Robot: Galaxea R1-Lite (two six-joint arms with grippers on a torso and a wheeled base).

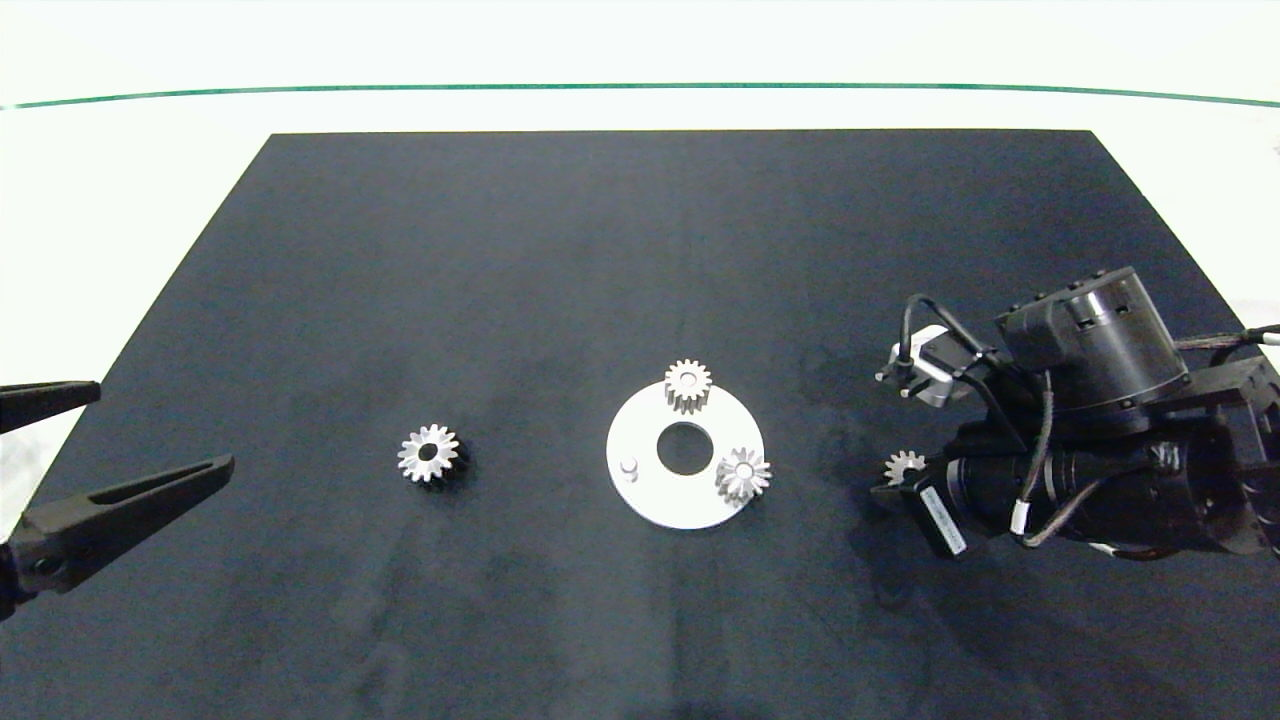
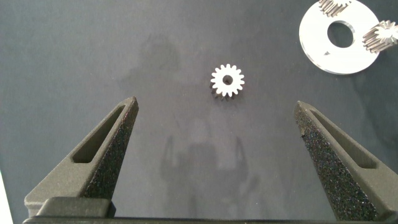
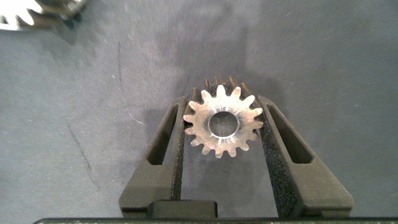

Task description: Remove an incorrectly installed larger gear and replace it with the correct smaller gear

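The right hand (image 3: 222, 127) had its two fingers closed against both sides of a silver gear (image 3: 222, 126), low over the dark mat (image 1: 640, 250) well to the right of the white disc (image 1: 655, 505). Whether that gear sat on the mat or was lifted clear couldn't be told from any view. Which gear it was also wasn't certain: it had short teeth, so it looked like the smaller gear rather than the larger one.

Two more gears sat on the disc, one at its far edge (image 1: 688, 385) and one at its right edge (image 1: 743, 474), with a bare peg (image 1: 628, 466) at the near left. A fourth gear (image 1: 429, 453), the one with the longer pointed teeth, lay alone on the mat to the disc's left, so it was probably the larger gear already out.

The left hand (image 2: 217, 162) was parked at the table's left edge, fingers spread wide and holding nothing.

The likely trouble was the grip. The fingers only pinched tooth tips, so the gear could twist or pop out on the way over. Coming in from the right, the hand would also pass close to the gear on the disc's right edge and might bump it off its peg or shove the disc.

Room was decent otherwise, with open mat between the right hand and the disc and lots of clear mat behind it.
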